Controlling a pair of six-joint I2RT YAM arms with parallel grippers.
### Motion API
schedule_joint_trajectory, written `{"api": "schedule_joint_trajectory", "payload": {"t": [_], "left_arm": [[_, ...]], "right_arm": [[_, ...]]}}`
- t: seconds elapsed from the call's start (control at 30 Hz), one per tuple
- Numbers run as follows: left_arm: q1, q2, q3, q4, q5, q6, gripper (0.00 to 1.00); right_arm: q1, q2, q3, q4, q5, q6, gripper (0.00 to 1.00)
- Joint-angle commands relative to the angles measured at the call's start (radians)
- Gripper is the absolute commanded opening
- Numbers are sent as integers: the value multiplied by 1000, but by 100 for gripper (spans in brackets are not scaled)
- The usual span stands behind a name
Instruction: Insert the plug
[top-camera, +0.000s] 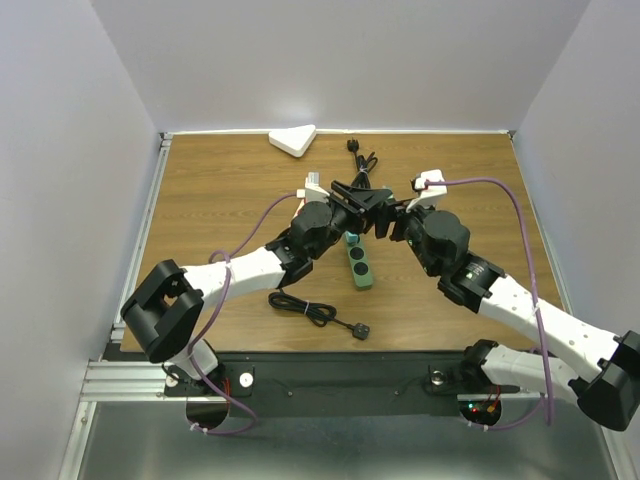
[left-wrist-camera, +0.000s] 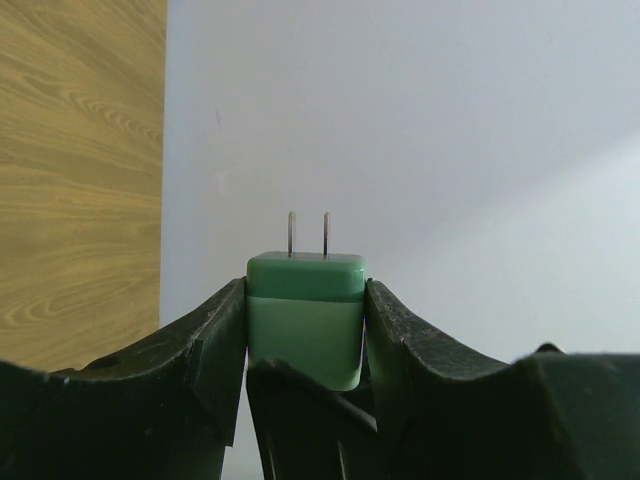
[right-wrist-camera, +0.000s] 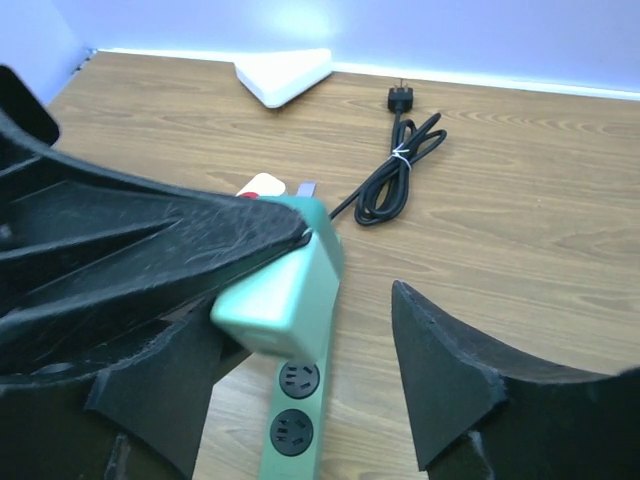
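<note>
Green two-pronged plug (left-wrist-camera: 305, 320) is being clamped by the left hand (left-wrist-camera: 305, 300), prongs free for insertion; right hand (right-wrist-camera: 305, 320) is hovering wide above green power strip (right-wrist-camera: 295, 425).

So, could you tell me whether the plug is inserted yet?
Out: left gripper holds the green plug with both prongs bare, clear of the power strip.

The plug (left-wrist-camera: 305, 320) and power strip (top-camera: 358, 262) are green, the table (top-camera: 220, 190) wood-grained.
</note>
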Motion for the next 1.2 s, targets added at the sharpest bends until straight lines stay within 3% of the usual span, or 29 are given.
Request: {"api": "schedule_joint_trajectory", "payload": {"t": [0.0,0.23,0.33,0.37,0.4,0.43,0.5,0.53,0.6,0.73,1.0,1.1,1.17], "left_arm": [[-21,-71,-24,44,-4,-18,0],[-42,-73,-27,47,19,-29,0],[-47,-67,-39,70,38,-29,0],[-47,-65,-44,99,45,-26,0],[-46,-64,-61,122,53,-19,0],[-44,-65,-73,162,53,-6,8],[-35,-64,-97,178,68,-7,35],[-23,-62,-104,181,76,-9,56],[0,-62,-120,182,104,2,72],[45,-79,-168,216,151,36,86],[195,-183,-338,363,231,161,91],[276,-263,-436,383,259,334,91],[321,-317,-444,307,277,527,91]], "right_arm": [[9,8,23,117,44,-42,69],[10,9,3,195,32,-110,41],[9,8,-5,209,25,-125,20],[9,8,-6,206,29,-125,8],[9,8,-3,203,35,-127,4],[9,3,-3,185,43,-122,0],[9,-11,-14,168,51,-114,1],[10,-23,-22,161,52,-99,0],[9,-52,-31,122,64,-93,0],[9,-92,-32,30,78,-82,0],[9,-87,63,-222,-46,-32,0],[9,-11,141,-407,-145,2,1],[7,61,181,-475,-198,28,1]]}}
